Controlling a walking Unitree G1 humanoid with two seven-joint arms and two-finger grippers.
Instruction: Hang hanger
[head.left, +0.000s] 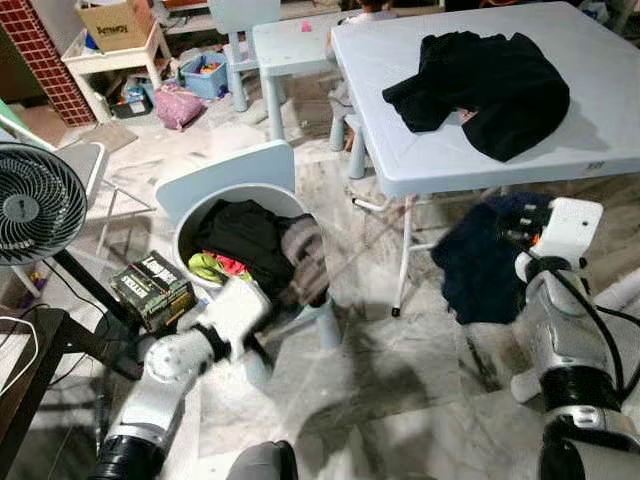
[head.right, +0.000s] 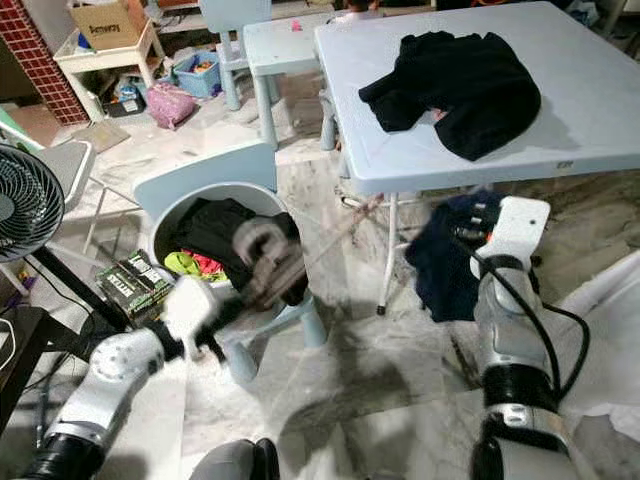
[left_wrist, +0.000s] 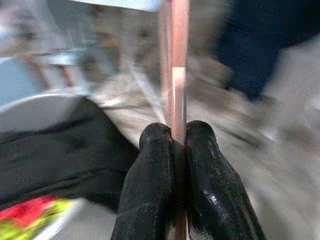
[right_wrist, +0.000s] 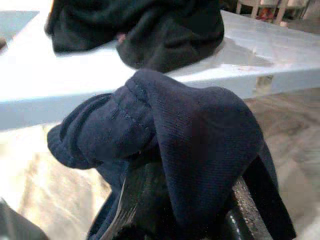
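My left gripper (left_wrist: 174, 132) is shut on the thin pinkish bar of a hanger (left_wrist: 178, 75). In the left eye view that gripper (head.left: 300, 268) is motion-blurred over the laundry basket (head.left: 185, 215), and the hanger (head.left: 375, 235) shows as a faint streak slanting up toward the table leg. Beside the table's front edge, my right gripper (head.left: 512, 232) holds a navy garment (right_wrist: 200, 135), which drapes over its fingers and hides them. The garment (head.left: 480, 265) hangs down below the tabletop.
A light blue table (head.left: 400, 120) carries a crumpled black garment (head.left: 480, 90). The white basket holds dark and bright clothes. A fan (head.left: 35, 215) and a black box (head.left: 150, 288) stand at the left. Small chairs and boxes crowd the back.
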